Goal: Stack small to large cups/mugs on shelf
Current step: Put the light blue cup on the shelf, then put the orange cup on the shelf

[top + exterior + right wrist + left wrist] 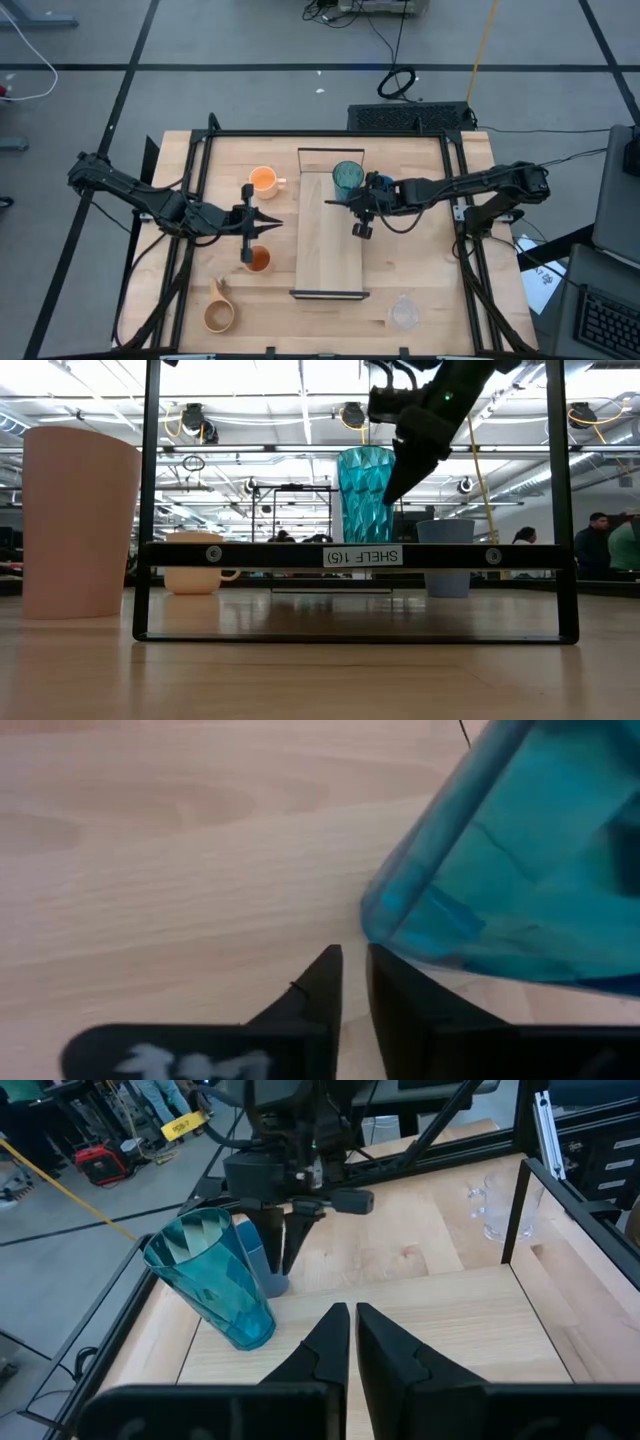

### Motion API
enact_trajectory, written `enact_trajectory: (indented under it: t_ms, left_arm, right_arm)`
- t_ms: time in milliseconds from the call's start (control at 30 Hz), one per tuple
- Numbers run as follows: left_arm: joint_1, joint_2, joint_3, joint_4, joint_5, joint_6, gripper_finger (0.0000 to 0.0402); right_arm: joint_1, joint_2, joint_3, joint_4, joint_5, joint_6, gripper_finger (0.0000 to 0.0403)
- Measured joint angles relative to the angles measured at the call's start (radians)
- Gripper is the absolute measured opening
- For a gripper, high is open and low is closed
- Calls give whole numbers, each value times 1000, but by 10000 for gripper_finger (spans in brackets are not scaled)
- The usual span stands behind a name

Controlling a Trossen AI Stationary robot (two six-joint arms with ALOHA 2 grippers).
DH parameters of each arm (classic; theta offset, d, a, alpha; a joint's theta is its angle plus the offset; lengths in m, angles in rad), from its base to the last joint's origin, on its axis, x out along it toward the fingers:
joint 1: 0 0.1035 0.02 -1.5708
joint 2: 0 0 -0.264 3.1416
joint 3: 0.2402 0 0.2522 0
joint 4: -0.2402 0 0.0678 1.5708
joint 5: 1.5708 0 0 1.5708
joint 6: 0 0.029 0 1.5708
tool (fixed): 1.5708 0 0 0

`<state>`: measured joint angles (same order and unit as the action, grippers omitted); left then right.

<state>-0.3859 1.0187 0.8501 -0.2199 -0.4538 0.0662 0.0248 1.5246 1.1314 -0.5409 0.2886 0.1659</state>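
Note:
The tall teal tumbler [347,178] stands upright on the far end of the pale shelf [330,260]. My right gripper [352,960] is shut, pointing down, its tips low beside the tumbler's base [400,915], with nothing between them. In the low view it [392,495] comes down between the tumbler [365,490] and the blue cup [445,555], which stands just right of the tumbler; the arm mostly hides this cup from above. My left gripper [274,222] is shut on nothing, hovering left of the shelf, above the small orange cup [258,260]. My right gripper's shut fingers [385,980] come slanting down from the table's right and stand right against the tumbler's lower wall; I cannot tell whether they touch it. The tumbler stands upright on the shelf.
An orange handled mug [264,180] stands on the table far left of the shelf. The wooden handled mug [218,312] is near the front left, the clear cup [403,312] near the front right. A black frame [455,190] borders the table.

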Motion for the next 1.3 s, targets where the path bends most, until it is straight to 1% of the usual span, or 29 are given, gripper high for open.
enact_trajectory:
  t_ms: [167,367,667,1133,1300]
  left_arm:
    - [0,0,0,0,0,0,26]
    - [0,0,0,0,0,0,26]
    - [0,0,0,0,0,0,26]
    - [0,0,0,0,-1,0,26]
    - [0,0,0,0,-1,0,26]
  right_arm:
    - [-24,0,-7,-1,0,-7,12]
    - [-46,0,-7,31,0,-43,1]
    - [-71,0,-7,58,0,-75,0]
    - [-70,0,-7,59,-1,-81,0]
    - [-61,-9,-4,20,-1,-59,0]
